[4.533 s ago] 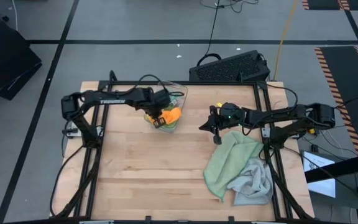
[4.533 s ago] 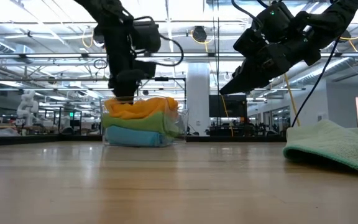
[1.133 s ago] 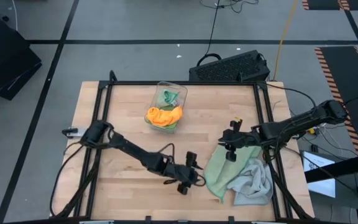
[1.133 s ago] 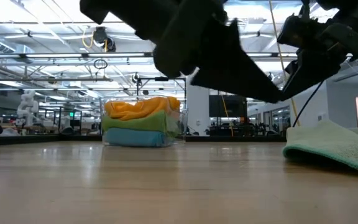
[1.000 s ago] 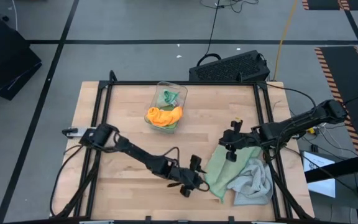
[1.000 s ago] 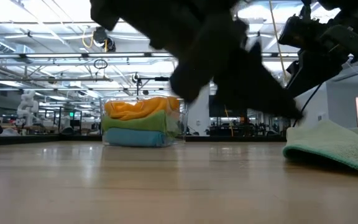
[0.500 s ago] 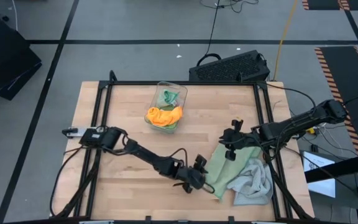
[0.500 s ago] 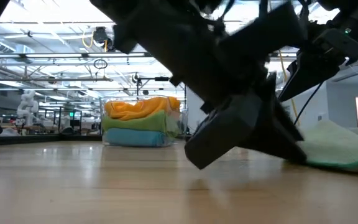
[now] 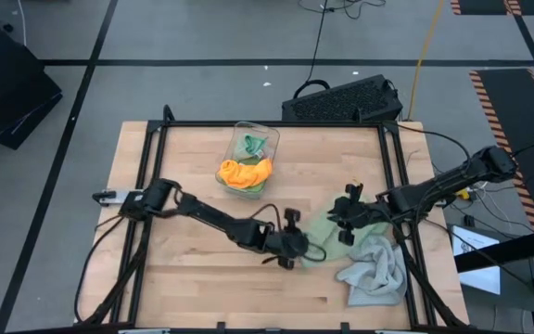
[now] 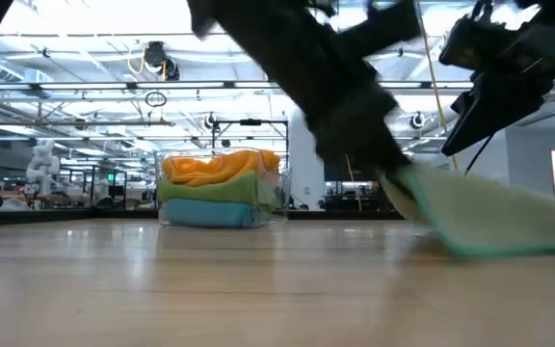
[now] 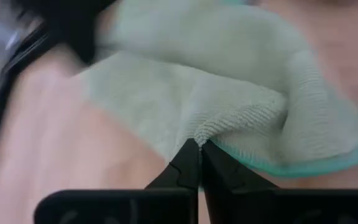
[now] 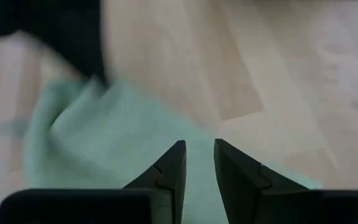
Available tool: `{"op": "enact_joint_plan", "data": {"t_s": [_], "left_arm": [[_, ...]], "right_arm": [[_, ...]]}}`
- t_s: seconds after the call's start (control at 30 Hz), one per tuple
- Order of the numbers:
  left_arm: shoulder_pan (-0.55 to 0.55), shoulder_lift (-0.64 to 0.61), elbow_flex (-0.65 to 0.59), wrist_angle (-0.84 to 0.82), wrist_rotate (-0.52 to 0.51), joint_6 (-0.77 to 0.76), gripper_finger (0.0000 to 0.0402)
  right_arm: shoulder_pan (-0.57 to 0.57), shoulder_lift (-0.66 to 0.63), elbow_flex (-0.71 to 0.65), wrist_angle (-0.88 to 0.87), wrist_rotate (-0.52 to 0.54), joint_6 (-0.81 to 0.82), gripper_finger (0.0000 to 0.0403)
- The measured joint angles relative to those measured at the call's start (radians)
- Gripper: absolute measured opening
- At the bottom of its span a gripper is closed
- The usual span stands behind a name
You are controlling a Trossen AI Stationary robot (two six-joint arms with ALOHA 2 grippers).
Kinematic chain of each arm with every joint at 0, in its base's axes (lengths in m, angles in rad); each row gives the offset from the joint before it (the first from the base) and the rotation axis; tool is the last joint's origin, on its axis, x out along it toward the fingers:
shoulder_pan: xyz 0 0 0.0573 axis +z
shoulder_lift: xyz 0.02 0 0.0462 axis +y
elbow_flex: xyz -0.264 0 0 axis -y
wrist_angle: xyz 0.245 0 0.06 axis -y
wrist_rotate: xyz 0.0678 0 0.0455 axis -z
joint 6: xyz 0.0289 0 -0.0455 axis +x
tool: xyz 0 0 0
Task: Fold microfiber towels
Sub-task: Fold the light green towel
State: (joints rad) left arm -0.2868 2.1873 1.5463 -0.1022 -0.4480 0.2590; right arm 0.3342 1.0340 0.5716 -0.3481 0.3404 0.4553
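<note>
- Pale wooden bench (image 9: 202, 288) with a black frame carries everything; both dark arms reach in over its near-right part.
- Left arm stretches from the left edge across the bench toward the middle. Left claw (image 11: 196, 149) is pinched fully closed on a puckered fold of the sage green microfiber towel (image 9: 327, 237); the wrist view shows the fingertips meeting with cloth bunched between them.
- Sage green towel lies right of centre, between the two claws, one end gathered at the left claw (image 9: 297, 249). In the low view it rises off the bench surface (image 10: 494, 217) in a slanted sheet. A darker green hem runs along its edge in the left wrist view.
- Light grey microfiber towel (image 9: 375, 271) lies crumpled at the near-right of the bench, touching the sage green one.
- Right arm comes in from the right edge. Right claw (image 12: 197, 163) hangs above the sage green towel (image 12: 104, 137), fingers a narrow gap apart, nothing between them.
- Clear plastic bin (image 9: 250, 158) sits toward the far middle of the bench, well apart from both claws. In the low view it holds a stack: orange towel (image 10: 222, 166) on top, bright green towel (image 10: 210, 189) in the middle, blue towel (image 10: 205, 212) at the bottom.
</note>
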Motion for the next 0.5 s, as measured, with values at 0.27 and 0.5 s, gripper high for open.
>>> {"op": "enact_joint_plan", "data": {"t_s": [0.27, 0.5], "left_arm": [[-0.003, -0.187, 0.0, -0.381, -0.231, -0.235, 0.0008], [-0.005, -0.276, 0.0, -0.444, -0.234, -0.374, 0.0005]], "right_arm": [[0.134, 0.003, -0.004, 0.083, 0.012, -0.003, 0.0077], [0.24, 0.108, -0.096, 0.535, 0.088, -0.193, 0.0084]]}}
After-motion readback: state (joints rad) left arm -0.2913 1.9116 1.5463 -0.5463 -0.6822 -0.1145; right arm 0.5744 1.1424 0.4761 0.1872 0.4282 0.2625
